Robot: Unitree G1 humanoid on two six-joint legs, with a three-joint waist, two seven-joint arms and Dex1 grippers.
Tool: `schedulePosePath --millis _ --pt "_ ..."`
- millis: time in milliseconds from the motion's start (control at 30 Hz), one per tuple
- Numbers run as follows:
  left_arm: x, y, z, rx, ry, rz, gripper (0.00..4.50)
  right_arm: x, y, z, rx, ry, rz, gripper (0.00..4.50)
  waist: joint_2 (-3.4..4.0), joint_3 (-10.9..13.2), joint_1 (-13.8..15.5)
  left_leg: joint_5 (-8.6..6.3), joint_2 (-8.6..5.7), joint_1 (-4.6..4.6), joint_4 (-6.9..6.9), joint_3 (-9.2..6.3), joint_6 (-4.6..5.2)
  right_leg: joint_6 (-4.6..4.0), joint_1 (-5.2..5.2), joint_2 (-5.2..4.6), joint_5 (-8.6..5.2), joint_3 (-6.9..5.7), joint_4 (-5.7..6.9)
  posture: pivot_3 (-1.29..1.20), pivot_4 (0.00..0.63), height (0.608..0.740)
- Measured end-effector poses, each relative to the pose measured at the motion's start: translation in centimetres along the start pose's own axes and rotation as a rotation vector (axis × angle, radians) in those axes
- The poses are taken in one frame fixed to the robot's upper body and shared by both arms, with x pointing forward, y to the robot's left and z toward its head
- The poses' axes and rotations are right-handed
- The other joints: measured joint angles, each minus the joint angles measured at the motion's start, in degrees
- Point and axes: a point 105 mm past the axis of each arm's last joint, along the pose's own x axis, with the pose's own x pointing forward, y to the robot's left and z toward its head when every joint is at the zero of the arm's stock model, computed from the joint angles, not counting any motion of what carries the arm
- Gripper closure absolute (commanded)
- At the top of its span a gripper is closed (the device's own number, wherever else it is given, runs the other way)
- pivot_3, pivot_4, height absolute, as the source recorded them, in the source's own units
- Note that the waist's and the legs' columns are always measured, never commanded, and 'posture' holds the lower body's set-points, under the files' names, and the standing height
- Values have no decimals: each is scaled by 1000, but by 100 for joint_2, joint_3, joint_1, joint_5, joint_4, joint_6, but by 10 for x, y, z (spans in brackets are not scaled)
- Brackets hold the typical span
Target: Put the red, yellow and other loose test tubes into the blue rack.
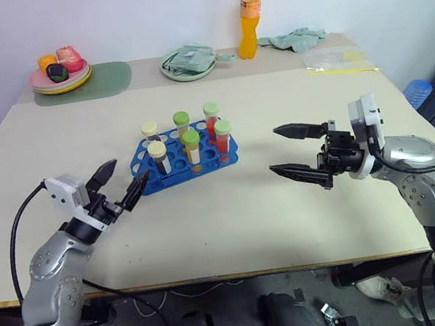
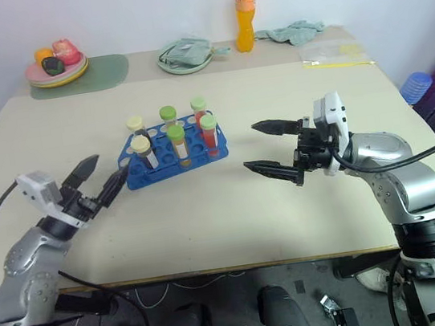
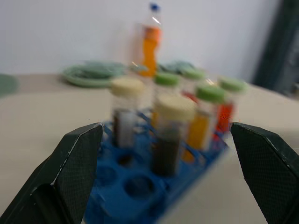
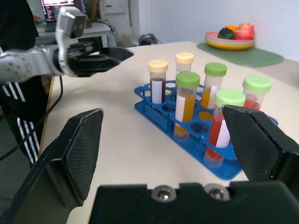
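- Six capped test tubes [image 1: 192, 149] are seen standing upright in the blue rack [image 1: 181, 166], which sits near the middle of the table [image 1: 233, 217]; two carry pale yellow caps over dark liquid, two green caps over yellow-orange liquid, two green caps over red liquid.
- The tubes are held vertical by the round holes, so that liquid and caps are kept up and each tube can be gripped from the side.
- No loose tube is seen lying on the table around the rack, so the task is judged to be finished or nearly so.
- The left claw [image 1: 121, 183] is held wide, with nothing between its fingers, just beside the rack's left end and apart from it; it is aimed at the pale-capped tubes, a pose judged to suit a release rather than a grip.
- The right claw [image 1: 295, 153] is also spread wide and empty, kept well to the right of the rack and pointed toward it, probably so that the rack's side is left free.
- The orange drink bottle [image 1: 248, 14], a plate of fruit [image 1: 60, 74] and a pale green dish [image 1: 187, 63] are set along the far edge, well apart from the working area.
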Motion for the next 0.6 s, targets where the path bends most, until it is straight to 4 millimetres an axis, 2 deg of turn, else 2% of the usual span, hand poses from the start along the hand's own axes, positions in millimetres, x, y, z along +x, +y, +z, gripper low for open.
schedulePosePath --millis 100,267,433,600 --pt "-9 -5 5 96 99 -142 34 -13 1 -9 22 39 -22 0 1 0 16 0 -1 -1 0 3 0 -16 0 -1 -9 0 -3 0 150 740" --pt "-22 -18 8 110 204 -395 34 -38 3 -21 38 108 -64 0 4 2 0 -1 0 1 -2 8 1 -19 -2 -2 -12 1 -4 0 150 740" --pt "-7 -18 19 152 164 -495 34 -54 5 -30 42 139 -111 0 5 3 5 -1 0 -1 0 8 2 -18 -1 -1 -11 2 -4 0 150 740" --pt "2 -13 12 162 162 -498 34 -63 12 -41 53 171 -141 0 5 3 -28 -1 0 0 1 8 2 -15 -2 3 -10 4 1 0 150 740"
